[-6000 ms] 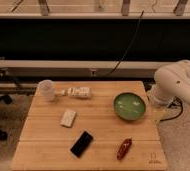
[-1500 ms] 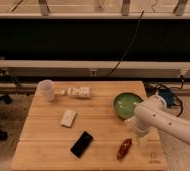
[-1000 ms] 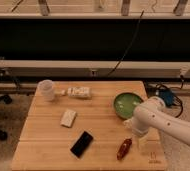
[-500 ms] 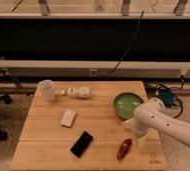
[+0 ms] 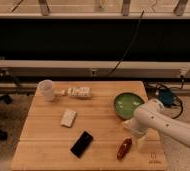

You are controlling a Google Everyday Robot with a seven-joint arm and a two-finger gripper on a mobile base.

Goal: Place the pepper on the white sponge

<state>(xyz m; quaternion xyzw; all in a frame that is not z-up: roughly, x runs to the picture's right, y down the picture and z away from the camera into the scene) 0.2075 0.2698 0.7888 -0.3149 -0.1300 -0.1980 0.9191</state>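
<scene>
The pepper (image 5: 124,148) is a small glossy dark red chili lying on the wooden table (image 5: 48,145) near its front right. The white sponge (image 5: 68,118) is an off-white block lying left of centre, well apart from the pepper. My gripper (image 5: 134,134) hangs at the end of the white arm (image 5: 163,125), which reaches in from the right. It sits just above and to the right of the pepper's upper end. The arm hides much of the gripper.
A flat black phone (image 5: 82,143) lies between sponge and pepper. A green bowl (image 5: 128,105) sits just behind the arm. A white cup (image 5: 47,90) and a lying labelled bottle (image 5: 78,92) are at the back left. Cables lie on the floor beyond the table's right edge.
Since six seconds ago the arm has swung from beside the bowl down toward the front right. Over the last second it edged closer to the pepper. The pepper and sponge have not moved.
</scene>
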